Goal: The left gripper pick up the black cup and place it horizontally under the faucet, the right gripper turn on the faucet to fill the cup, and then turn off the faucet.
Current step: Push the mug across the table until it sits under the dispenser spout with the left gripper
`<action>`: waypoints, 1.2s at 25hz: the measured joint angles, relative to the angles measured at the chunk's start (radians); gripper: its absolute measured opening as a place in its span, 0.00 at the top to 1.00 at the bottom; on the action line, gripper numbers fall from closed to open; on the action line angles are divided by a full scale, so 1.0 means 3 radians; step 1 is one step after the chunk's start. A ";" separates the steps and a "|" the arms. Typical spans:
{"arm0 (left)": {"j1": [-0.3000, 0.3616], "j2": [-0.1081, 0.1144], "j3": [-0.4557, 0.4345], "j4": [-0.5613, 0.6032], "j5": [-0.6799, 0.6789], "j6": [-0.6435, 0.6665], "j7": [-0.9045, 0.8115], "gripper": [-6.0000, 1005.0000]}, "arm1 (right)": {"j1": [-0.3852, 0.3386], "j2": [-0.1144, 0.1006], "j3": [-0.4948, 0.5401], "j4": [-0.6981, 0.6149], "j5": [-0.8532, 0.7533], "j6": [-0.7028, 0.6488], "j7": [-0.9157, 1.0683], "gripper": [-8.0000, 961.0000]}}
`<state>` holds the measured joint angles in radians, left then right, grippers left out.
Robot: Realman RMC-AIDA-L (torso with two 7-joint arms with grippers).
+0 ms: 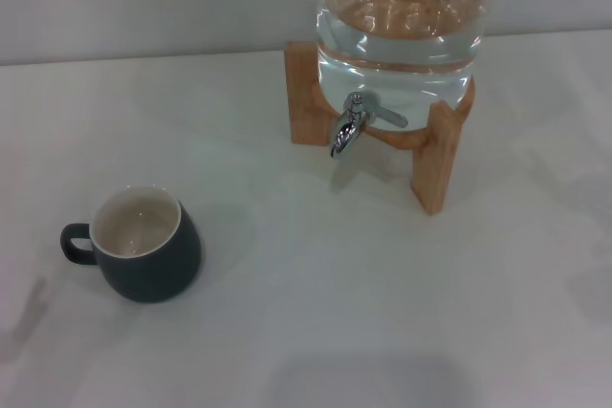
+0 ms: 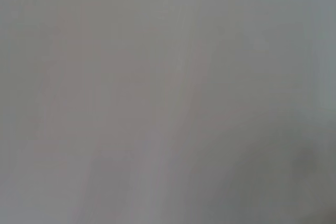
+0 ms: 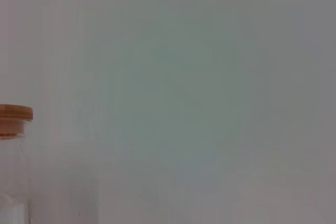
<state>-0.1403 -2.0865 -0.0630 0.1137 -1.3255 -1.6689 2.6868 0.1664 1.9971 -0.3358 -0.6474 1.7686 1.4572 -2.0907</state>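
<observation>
On the white counter [image 1: 316,312] in the head view, black cup [image 1: 145,245] stands upright at the robot's left, mouth up, cream inside looks empty, loop handle facing left edge. Well apart from it, up and to the right, faucet [image 1: 352,124] sticks out of the glass water jar [image 1: 400,16] sitting in a wooden stand [image 1: 435,155]; no stream seen, nothing under the spout. No arm shows in this view, so neither pincer is near the cup or the lever. Left wrist view: only blank pale surface, left pincer not visible. Right wrist view: pale wall plus the jar's wooden lid [image 3: 14,114] and a bit of glass at one edge; right pincer not visible either, spread or pressed together can't tell. Judging progress: nothing done yet — cup pick-up, placing under the spout, opening, filling and closing all remain.
</observation>
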 joint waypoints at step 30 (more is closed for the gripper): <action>-0.0132 0.0018 0.0041 -0.0216 0.0272 0.0837 -0.0104 0.13 | 0.0022 0.0010 0.0001 0.0000 0.0000 0.0016 0.0010 0.12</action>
<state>-0.1799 -2.0811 -0.0506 0.0491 -1.2438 -1.4179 2.6556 0.1729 2.0002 -0.3356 -0.6474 1.7686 1.4619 -2.0876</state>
